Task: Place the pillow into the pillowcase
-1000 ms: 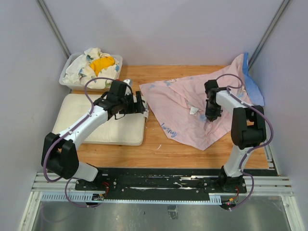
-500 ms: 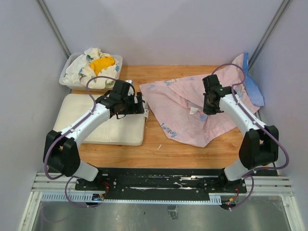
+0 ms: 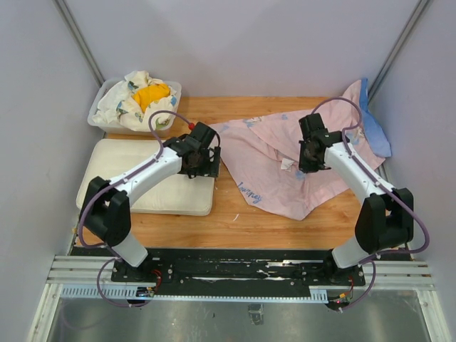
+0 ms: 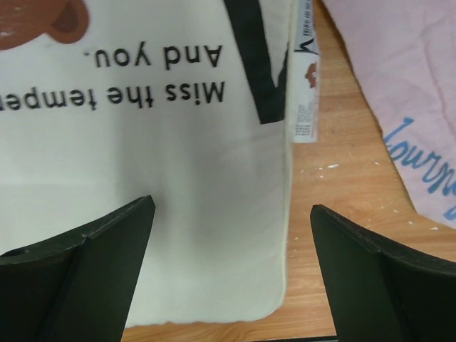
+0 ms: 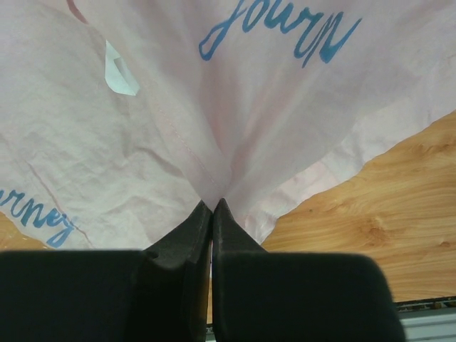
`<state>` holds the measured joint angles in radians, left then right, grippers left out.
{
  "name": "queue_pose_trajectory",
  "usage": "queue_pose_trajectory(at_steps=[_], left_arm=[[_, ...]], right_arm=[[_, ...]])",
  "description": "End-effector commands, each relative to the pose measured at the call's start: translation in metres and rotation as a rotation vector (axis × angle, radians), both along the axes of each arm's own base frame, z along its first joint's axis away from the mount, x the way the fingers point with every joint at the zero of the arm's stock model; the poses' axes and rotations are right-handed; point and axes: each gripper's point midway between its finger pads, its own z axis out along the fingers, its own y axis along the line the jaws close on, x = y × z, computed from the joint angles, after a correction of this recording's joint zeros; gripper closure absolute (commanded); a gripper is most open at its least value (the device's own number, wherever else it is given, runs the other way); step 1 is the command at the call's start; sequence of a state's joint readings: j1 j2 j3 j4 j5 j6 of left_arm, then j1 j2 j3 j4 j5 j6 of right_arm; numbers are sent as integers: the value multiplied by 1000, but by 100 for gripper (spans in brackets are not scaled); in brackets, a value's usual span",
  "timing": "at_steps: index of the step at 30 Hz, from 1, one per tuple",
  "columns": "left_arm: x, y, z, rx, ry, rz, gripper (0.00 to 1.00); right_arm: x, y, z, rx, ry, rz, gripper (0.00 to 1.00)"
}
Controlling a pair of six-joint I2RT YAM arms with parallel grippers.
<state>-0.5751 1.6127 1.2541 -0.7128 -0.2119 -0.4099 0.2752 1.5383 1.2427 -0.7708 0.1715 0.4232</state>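
Two lines of black lettering, upside down in the left wrist view, run across the cream-white pillow [image 4: 178,178]: "And you." and, below it, "Miss the tempe", cut off by the frame edge. Part of a brown bear face [image 4: 35,21] shows in the top corner, and a black printed shape runs toward the pillow's right edge. A white label [image 4: 305,78] with a red mark hangs there, its small print too fine to read. The pillow [image 3: 117,162] lies flat on the left half of the tabletop [image 3: 235,214], apart from the pillowcase.

The left hand [image 3: 205,165] hovers over the pillow's right edge with its fingers [image 4: 78,271] spread wide and nothing between them.

The pillowcase [image 3: 271,171] is spread crumpled on the right half, pale pink side up, with a strip of light blue [image 3: 376,135] showing against the right wall. Blue script on it reads "Journey" [image 3: 249,191] near its lower left corner. The right wrist view shows the same script twice, as "journ" [image 5: 278,32] and "rney" [image 5: 35,210], and a small white tag [image 5: 121,71].

The right hand [image 5: 212,214] is pressed together, pinching a fold of the pink fabric that rises into a peak at the fingertips; from above it [image 3: 308,164] sits near the middle of the case.

At the far left corner a white bin [image 3: 96,117] holds a white-and-yellow cloth bundle [image 3: 142,96].
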Motion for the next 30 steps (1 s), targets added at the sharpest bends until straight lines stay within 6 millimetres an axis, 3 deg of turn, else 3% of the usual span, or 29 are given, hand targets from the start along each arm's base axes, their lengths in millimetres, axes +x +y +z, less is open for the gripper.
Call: queue_pose_trajectory(at_steps=[1, 4, 7, 12, 17, 20, 23, 29, 30], left_arm=[[-1, 27, 30, 85, -89, 84, 2], [-8, 42, 32, 130, -109, 101, 1], [-19, 55, 12, 157, -69, 109, 1], [-22, 64, -12, 102, -35, 133, 1], [-25, 63, -51, 94, 40, 122, 1], [-36, 53, -80, 36, 119, 98, 1], [-43, 44, -93, -8, 160, 71, 17], [-45, 41, -101, -11, 184, 49, 88], [-44, 42, -100, -9, 183, 49, 96]], right_arm=[[-4, 8, 5, 38, -28, 7, 99], [-6, 8, 2, 42, -25, 10, 99], [-9, 8, 1, 43, -22, 10, 99], [-11, 7, 0, 45, -20, 10, 99], [-13, 6, 2, 41, -20, 8, 99], [-14, 5, 3, 37, -23, 7, 99], [-15, 3, 5, 26, -26, 3, 99], [-16, 3, 4, 29, -22, -2, 99], [-15, 3, 3, 30, -21, -2, 99]])
